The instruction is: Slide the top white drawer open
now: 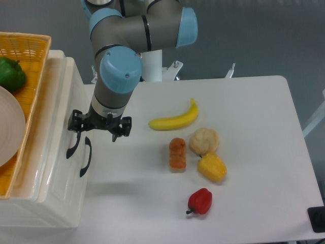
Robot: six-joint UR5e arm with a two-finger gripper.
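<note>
Top white drawer sits at the left edge of the worktop, part of a glossy cream cabinet, and I see two black curved handles on its front: one higher and farther left, the other just beside it. I cannot tell from this angle which front each belongs to. My hand hangs right at the upper end of those handles, its fingers spread apart, the left fingertip close to or touching the upper handle; I cannot say which. On the cabinet's top rests a yellow wicker basket holding a green pepper. Toward the middle of the worktop lie a banana, an orange block, a pale bun, a yellow pepper and, nearer the front edge, a red pepper.
</note>
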